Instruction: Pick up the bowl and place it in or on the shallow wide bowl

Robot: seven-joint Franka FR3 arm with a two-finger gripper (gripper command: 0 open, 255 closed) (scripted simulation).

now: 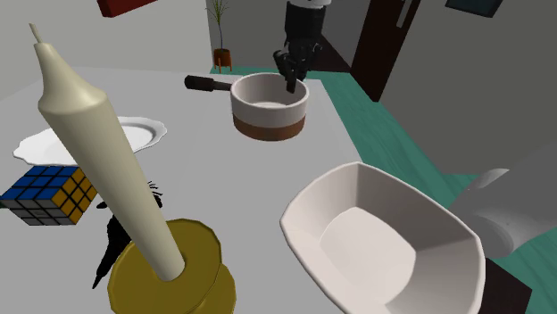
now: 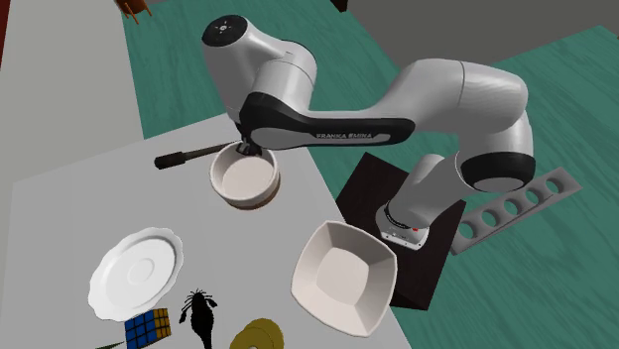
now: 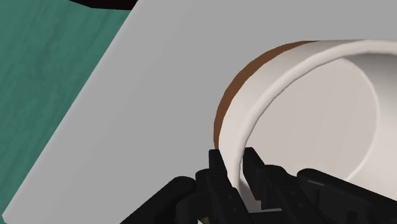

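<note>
A round bowl (image 1: 268,109) with a white inside and a brown base stands on the grey table, far from the stand. My black gripper (image 1: 292,86) comes down on the rim nearest the table's right edge in the shoulder view. In the wrist view the two fingers of the gripper (image 3: 233,160) clasp the white rim of the bowl (image 3: 305,108), one inside and one outside. The bowl (image 2: 245,178) still rests on the table. The wide, shallow white bowl (image 1: 384,239) with a squarish rim sits near the stand, also seen as the wide bowl (image 2: 342,278).
A black handled tool (image 1: 210,84) lies just behind the bowl. A scalloped white plate (image 1: 134,134), a Rubik's cube (image 1: 49,194), a black creature figure (image 2: 201,315) and a tall cream candle (image 1: 98,152) in a yellow holder (image 1: 174,272) occupy the shoulder view's left. The table edge (image 1: 344,125) meets teal floor.
</note>
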